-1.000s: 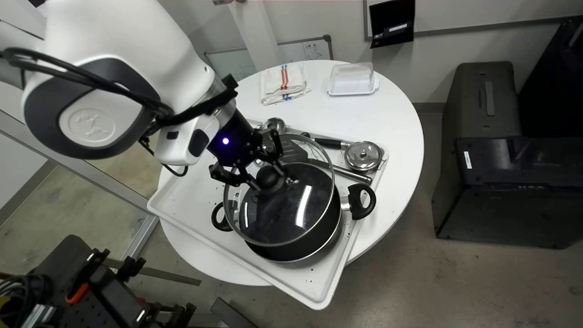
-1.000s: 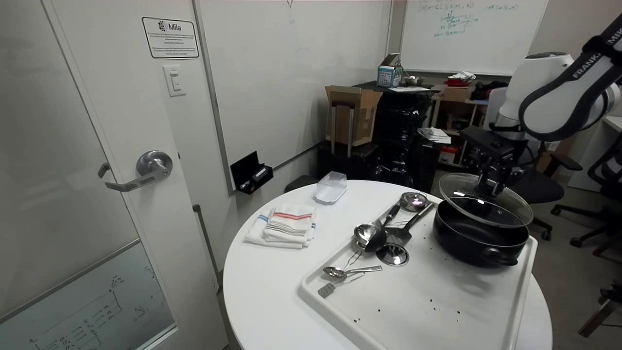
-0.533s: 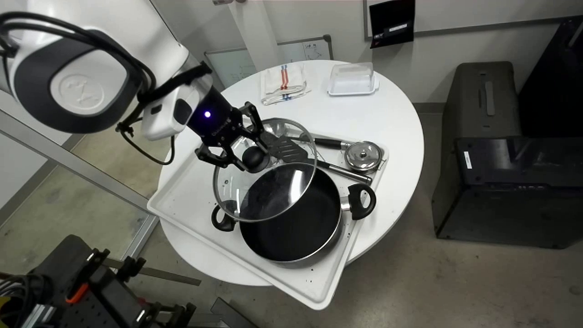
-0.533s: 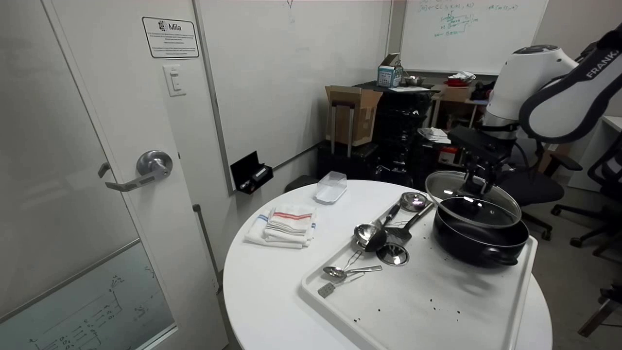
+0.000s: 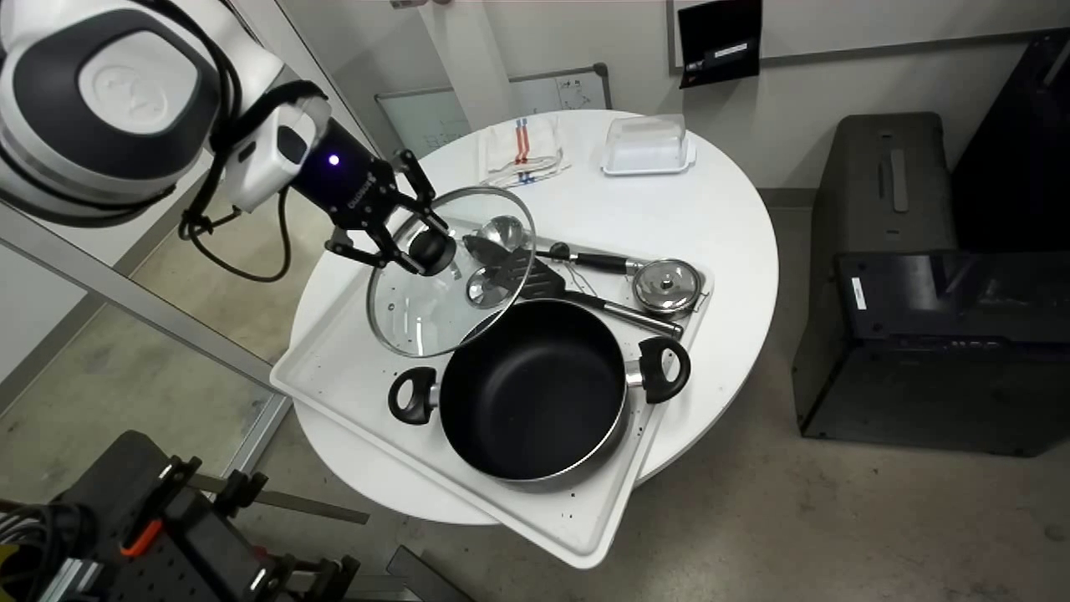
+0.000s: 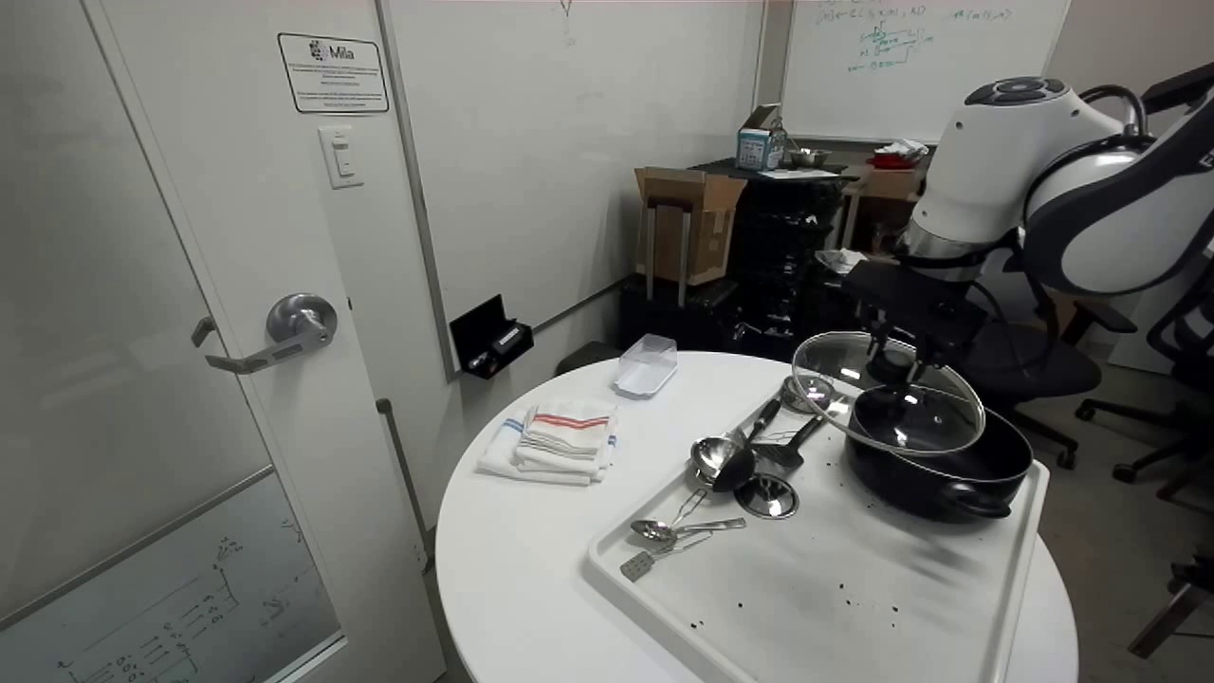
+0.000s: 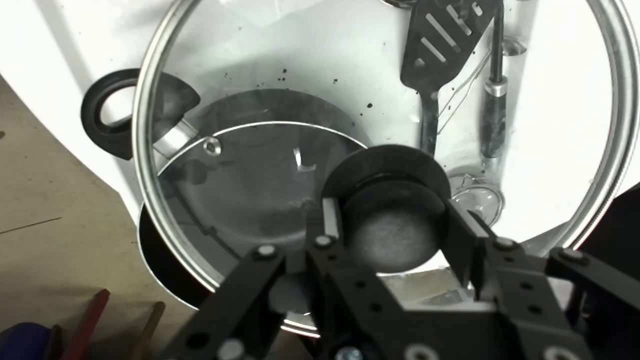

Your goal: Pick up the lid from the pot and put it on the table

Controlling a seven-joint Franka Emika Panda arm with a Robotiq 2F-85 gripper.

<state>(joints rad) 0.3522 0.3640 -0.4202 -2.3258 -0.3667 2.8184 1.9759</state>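
The clear glass lid point(image 5: 418, 309) with its thin metal rim hangs tilted in my gripper point(image 5: 428, 249). The fingers are shut on its dark centre knob point(image 7: 392, 240) in the wrist view. The lid also shows in an exterior view point(image 6: 934, 429). It is raised and off to one side of the black pot point(image 5: 535, 393), partly above the tray and utensils. The open pot stands on the pale tray and also shows in an exterior view point(image 6: 920, 486). The round white table point(image 5: 727, 226) lies under the tray.
The pale tray point(image 6: 787, 588) holds a black spatula point(image 5: 543, 280), ladles, small utensils and a small lidded metal pot point(image 5: 667, 288). A folded towel point(image 6: 560, 441) and a clear plastic box point(image 6: 647, 365) lie on the table beyond the tray.
My gripper has moved away from over the pot with the lid held by its knob. The lid has shifted sideways over the utensils, uncovering the pot's inside. The pot has not moved.
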